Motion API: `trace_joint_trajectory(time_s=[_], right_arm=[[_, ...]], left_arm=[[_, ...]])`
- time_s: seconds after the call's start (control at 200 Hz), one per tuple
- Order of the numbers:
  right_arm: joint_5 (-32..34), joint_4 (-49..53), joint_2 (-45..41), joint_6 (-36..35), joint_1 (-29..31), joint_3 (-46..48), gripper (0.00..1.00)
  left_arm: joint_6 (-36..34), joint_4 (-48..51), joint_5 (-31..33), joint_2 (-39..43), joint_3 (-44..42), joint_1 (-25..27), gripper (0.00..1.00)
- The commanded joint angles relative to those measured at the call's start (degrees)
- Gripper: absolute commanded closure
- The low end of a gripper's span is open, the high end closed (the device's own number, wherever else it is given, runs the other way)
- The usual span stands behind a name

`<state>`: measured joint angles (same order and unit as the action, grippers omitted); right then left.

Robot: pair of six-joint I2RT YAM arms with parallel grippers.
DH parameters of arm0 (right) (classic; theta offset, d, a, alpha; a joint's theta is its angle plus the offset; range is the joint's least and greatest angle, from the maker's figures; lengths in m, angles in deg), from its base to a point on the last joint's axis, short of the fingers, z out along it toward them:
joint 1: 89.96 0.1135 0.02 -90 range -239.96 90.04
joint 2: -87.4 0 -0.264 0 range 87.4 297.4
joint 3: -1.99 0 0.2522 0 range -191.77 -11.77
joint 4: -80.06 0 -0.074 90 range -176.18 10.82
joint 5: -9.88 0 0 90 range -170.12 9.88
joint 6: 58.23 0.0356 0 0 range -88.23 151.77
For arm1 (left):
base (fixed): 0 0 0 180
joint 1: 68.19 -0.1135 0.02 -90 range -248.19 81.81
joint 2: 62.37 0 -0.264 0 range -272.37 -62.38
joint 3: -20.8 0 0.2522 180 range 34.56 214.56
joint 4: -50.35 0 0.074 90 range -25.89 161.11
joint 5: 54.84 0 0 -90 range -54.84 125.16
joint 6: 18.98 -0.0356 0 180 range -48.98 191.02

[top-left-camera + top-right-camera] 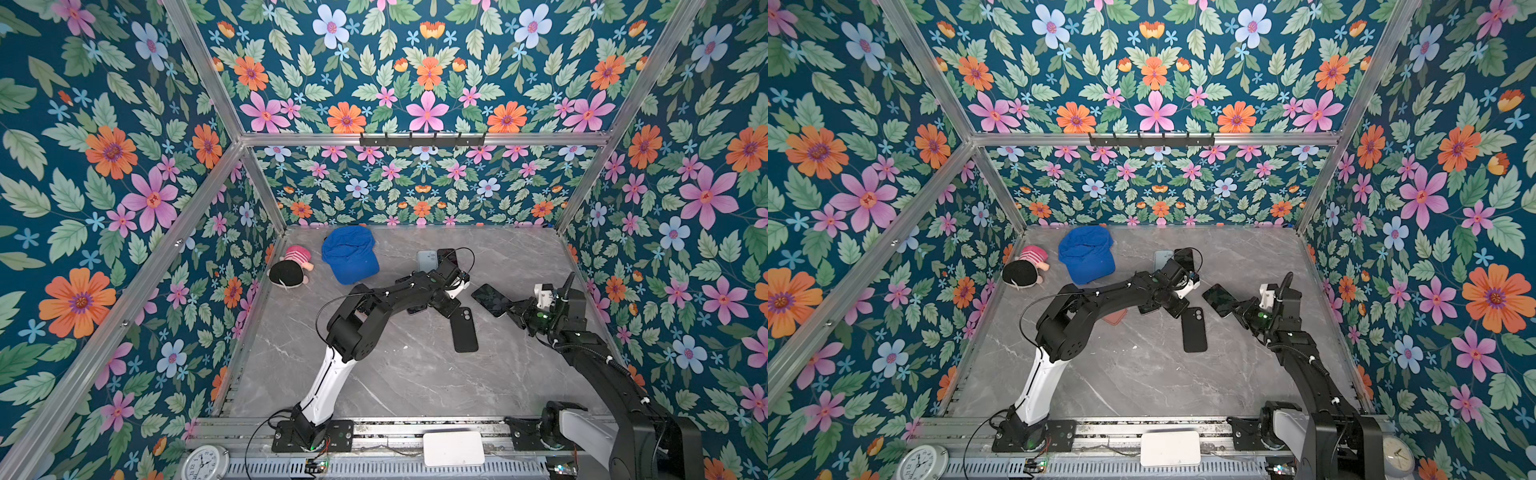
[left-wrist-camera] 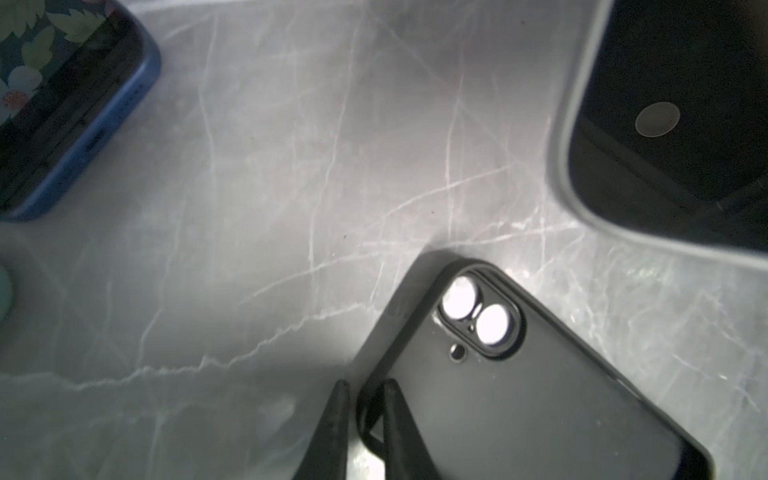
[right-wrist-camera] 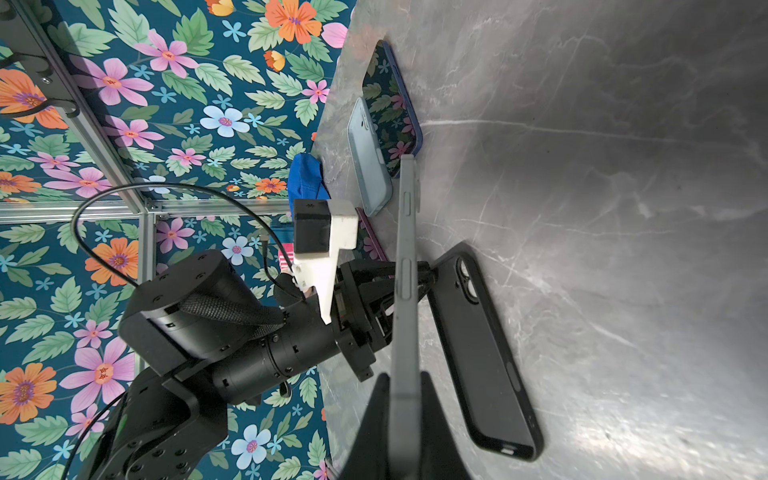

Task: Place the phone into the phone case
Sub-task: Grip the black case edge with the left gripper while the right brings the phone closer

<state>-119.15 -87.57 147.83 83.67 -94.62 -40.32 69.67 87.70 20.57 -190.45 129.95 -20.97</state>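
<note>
Two top views: the phone [image 1: 492,300] hangs tilted in the right gripper [image 1: 510,309], clear of the counter [image 1: 415,382]. It is just beside the camera end of the phone case [image 1: 464,330] and apart from it. The left gripper [image 1: 448,309] sits low at that same end.
Left wrist view: the phone case [image 2: 519,395] lies back-down, so its open side looks to face up. The left gripper [image 2: 363,386] has its fingers drawn near together astride the short rim at the camera end. Whether they already nip it I cannot tell.
Right wrist view: the right gripper [image 3: 405,376] is pressed onto the phone [image 3: 405,270], pinching face and back near one short end. The phone shows edge-on, raised beside the phone case [image 3: 482,353] and not touching it.
Phone, handling: likely stiff, glass-faced, slick and fairly heavy for an end pinch, so it may pivot or slip if knocked.
Phone case, handling: probably light and pliant. Its rim should flex, and the thin wall could slide out of a shallow nip.
Where to hold: the phone case is probably best held by a long rim near a corner, leaving the opening free. The phone is probably best held flat across both faces.
</note>
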Motion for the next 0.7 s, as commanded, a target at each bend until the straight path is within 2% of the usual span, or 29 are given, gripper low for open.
trace_joint_trajectory(time_s=[0.0, 0.175, 0.415, 0.695], right_arm=[[-1.91, -2.04, 0.35, -1.26, 0.05, -0.82, 1.00], [-3.58, -1.34, 1.09, -2.22, 0.01, -1.69, 1.00], [-6.83, 0.75, 0.84, -3.38, 0.02, -2.74, 1.00], [-10.87, 6.33, -1.15, -5.35, 0.07, -3.51, 1.00]], left_arm=[[1.56, 1.32, 1.59, 0.41, -0.38, -0.24, 0.83], [4.93, 1.28, 2.39, 1.85, -1.84, -0.29, 0.87], [13.38, -0.28, 4.31, 5.30, -6.02, -0.26, 0.93], [20.71, -1.94, 4.53, 7.33, -9.48, -0.33, 0.93]])
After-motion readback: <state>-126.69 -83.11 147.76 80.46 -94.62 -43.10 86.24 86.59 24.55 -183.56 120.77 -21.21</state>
